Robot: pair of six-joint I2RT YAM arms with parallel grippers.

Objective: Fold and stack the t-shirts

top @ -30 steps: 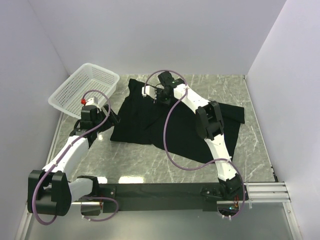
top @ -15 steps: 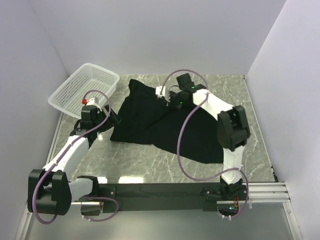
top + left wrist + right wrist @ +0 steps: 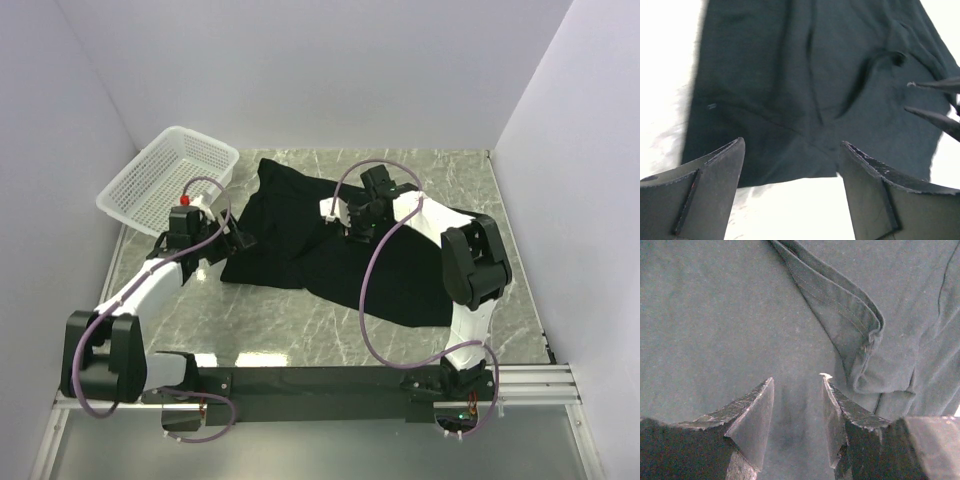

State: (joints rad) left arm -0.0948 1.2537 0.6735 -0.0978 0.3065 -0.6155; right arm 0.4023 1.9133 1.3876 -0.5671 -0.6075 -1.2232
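Your left gripper (image 3: 792, 145) gapes wide at the left edge of the t-shirt (image 3: 285, 225). At mid-frame, your right gripper (image 3: 797, 380) is narrowly parted over the cloth and holds nothing.

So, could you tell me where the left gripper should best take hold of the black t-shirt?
Probably grip the t-shirt at its near-left corner, coming from the left: there the hem lies flat beside bare table, ahead of the open left gripper.

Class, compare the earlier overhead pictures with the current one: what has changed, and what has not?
The right gripper moved from the far edge of the t-shirt towards its middle and opened, letting the cloth go. The left gripper, open, advanced to the cloth's left edge. The white basket stayed put.
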